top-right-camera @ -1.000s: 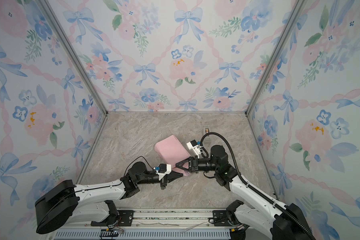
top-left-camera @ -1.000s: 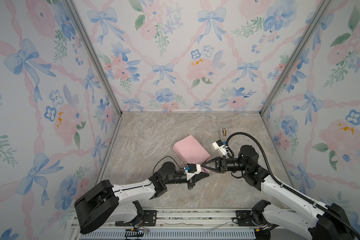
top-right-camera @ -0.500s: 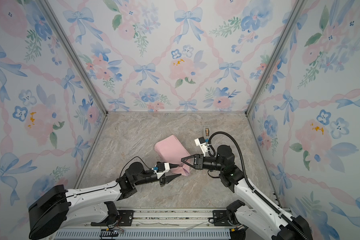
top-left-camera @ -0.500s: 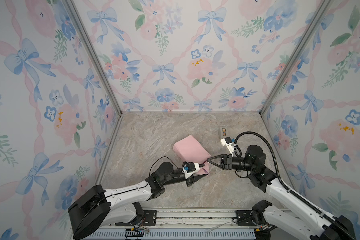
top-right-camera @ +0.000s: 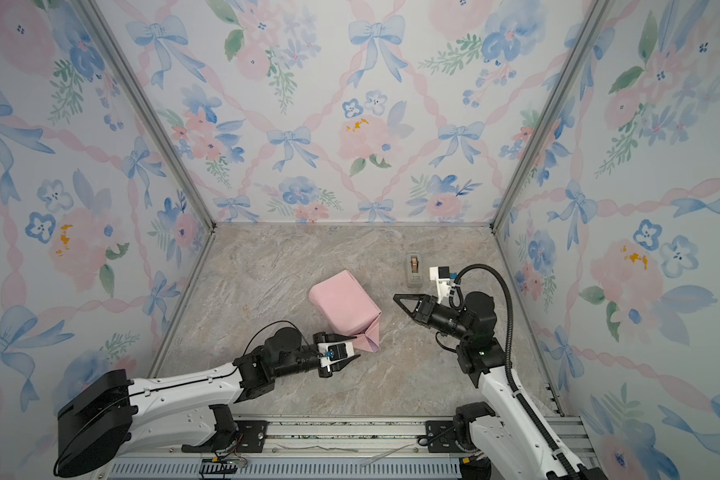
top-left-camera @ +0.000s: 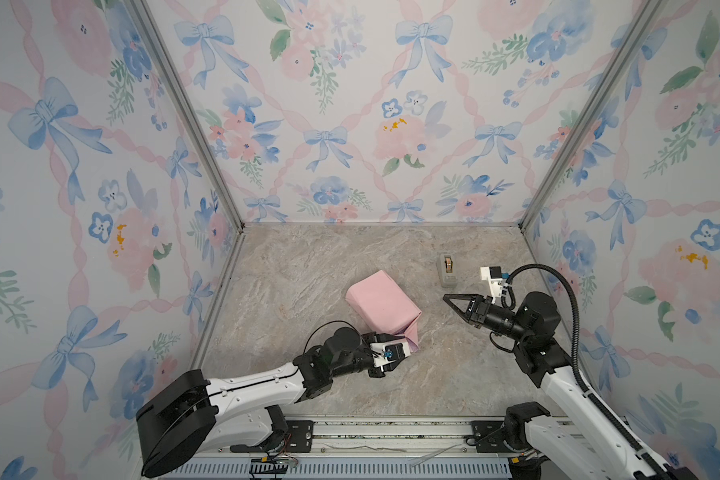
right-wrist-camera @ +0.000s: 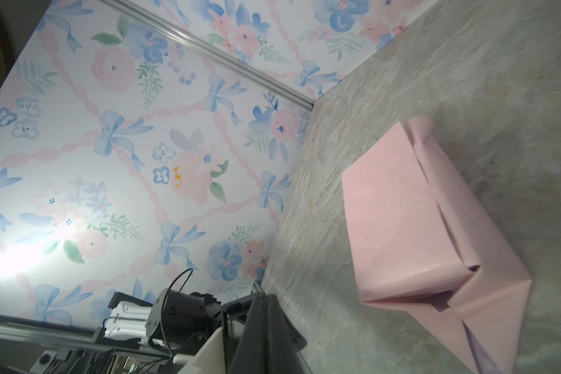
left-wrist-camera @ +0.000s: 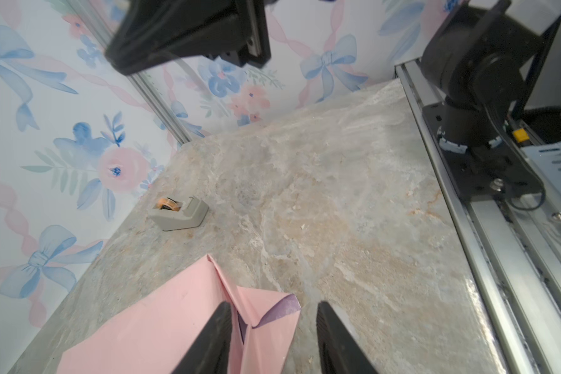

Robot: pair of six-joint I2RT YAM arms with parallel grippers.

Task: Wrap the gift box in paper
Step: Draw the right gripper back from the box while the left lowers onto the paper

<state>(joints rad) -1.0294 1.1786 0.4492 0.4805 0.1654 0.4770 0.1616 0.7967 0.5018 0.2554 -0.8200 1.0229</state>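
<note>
A tape dispenser (top-left-camera: 447,270) stands near the bench's (top-left-camera: 308,266) right edge, clear of the folded paper (top-left-camera: 381,301) mid-bench. The left pincer (left-wrist-camera: 272,306), low and released, straddles the paper's loose end. The right pincer (top-left-camera: 446,296), clenched empty, points leftward, apart.

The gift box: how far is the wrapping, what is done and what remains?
Done: the paper covers the gift box; no dark side shows. In hand: the left gripper is open around the end flap, which sticks out with lilac showing; the right gripper is shut, apart from the paper. Left: press this flap down, probably tape it; the tape dispenser stands untouched.
</note>
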